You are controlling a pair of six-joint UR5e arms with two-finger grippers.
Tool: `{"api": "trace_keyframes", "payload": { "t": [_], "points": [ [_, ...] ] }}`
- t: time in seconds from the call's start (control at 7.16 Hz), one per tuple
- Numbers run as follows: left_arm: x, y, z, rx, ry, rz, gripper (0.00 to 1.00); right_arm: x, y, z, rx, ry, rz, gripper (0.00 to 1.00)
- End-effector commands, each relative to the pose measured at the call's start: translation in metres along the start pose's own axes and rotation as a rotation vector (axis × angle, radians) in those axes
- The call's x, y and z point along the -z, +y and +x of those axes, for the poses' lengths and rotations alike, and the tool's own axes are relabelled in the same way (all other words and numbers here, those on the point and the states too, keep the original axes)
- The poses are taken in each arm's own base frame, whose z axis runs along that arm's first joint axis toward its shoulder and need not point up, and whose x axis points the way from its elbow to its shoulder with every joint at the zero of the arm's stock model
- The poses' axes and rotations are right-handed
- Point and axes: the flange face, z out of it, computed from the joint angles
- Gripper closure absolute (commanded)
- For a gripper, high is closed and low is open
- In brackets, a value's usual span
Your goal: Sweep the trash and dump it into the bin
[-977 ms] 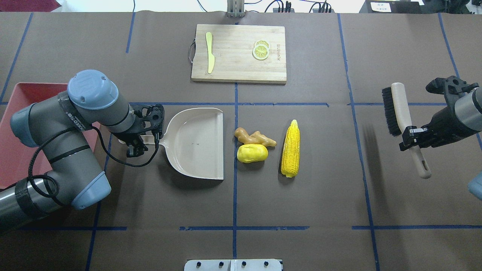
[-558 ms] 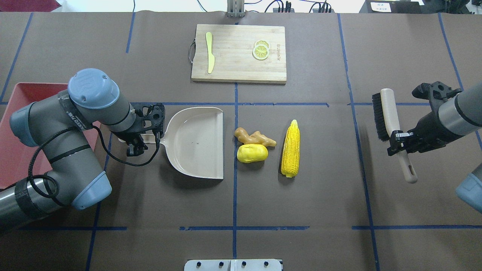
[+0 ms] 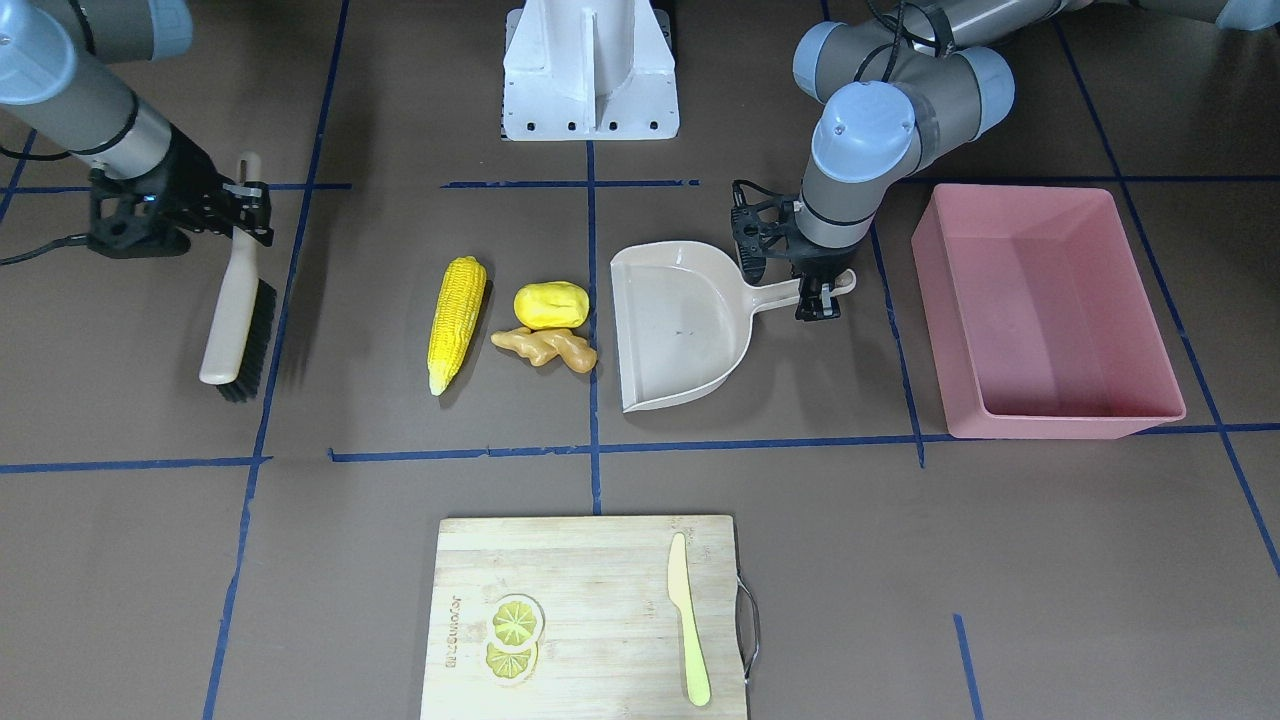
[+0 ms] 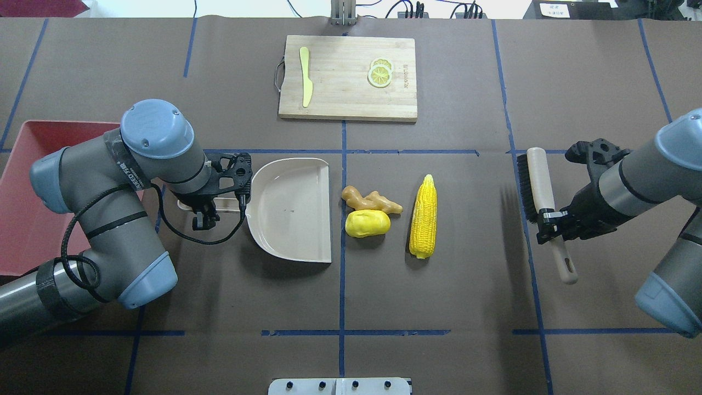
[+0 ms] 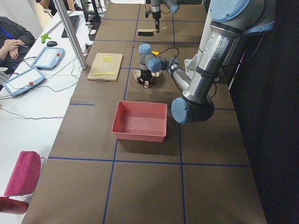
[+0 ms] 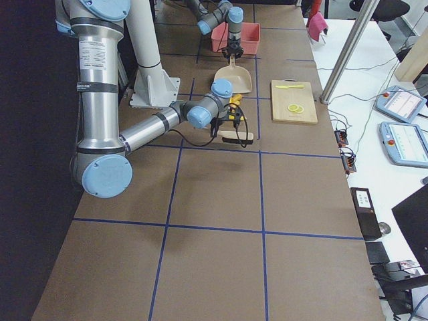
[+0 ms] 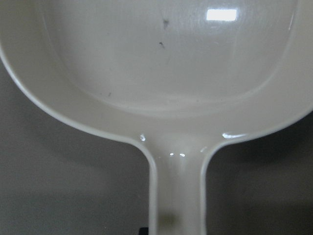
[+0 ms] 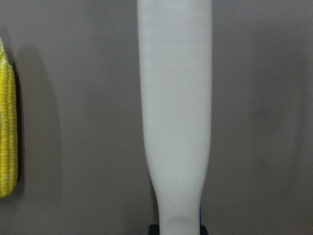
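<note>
Trash comes to three pieces in the middle of the worktop (image 4: 439, 302): one corn cob (image 4: 423, 216), one potato lump (image 4: 367, 223) and one ginger root (image 4: 372, 200). Alongside them are one bin (image 3: 1060, 425), one dustpan (image 4: 290, 208) and one brush (image 4: 540, 189), plus one board (image 4: 340, 82) carrying one knife (image 4: 305, 77) and two overlapping lemon slices (image 4: 380, 73). The corn's long axis runs from the robot toward the board, its narrow tip pointing away from the robot. The ginger and the lump lie crosswise between corn and dustpan, touching each other, with the lump on the robot's side. The dustpan's straight open edge faces them, just beside them, and its handle points toward the bin on the robot's left. The bin sits beyond that handle, well apart from the trash, its long axis parallel to the corn's. From overhead the left arm covers part of the bin and the picture edge cuts it off. The left claw (image 4: 204, 208) is clenched on the dustpan handle, and the right claw (image 4: 550, 222) is clenched on the brush handle. The brush lies roughly parallel to the corn, on the robot's right of it, bristles turned toward it. Whether the bristles touch the worktop is hard to make out. The wrist views show only the pan's rear curve with its handle, and the brush handle with a cut-off strip of corn. In the side views the trash is mostly hidden.
</note>
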Motion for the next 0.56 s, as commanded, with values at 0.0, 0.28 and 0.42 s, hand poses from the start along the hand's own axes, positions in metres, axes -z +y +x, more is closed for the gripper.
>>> {"api": "trace_keyframes", "payload": {
  "t": [0.0, 0.28, 0.42],
  "points": [
    [-0.003, -0.008, 0.008, -0.008, 0.014, -0.008, 1.00, -0.019, 0.011, -0.043, -0.010, 0.042, -0.046, 1.00],
    [-0.006, -0.009, 0.009, -0.014, 0.005, -0.016, 0.99, -0.025, 0.011, -0.101, 0.002, 0.133, -0.023, 1.00],
    [-0.006, -0.010, 0.011, -0.017, 0.006, -0.015, 0.99, -0.036, 0.019, -0.123, 0.007, 0.175, -0.054, 1.00]
  ]
}}
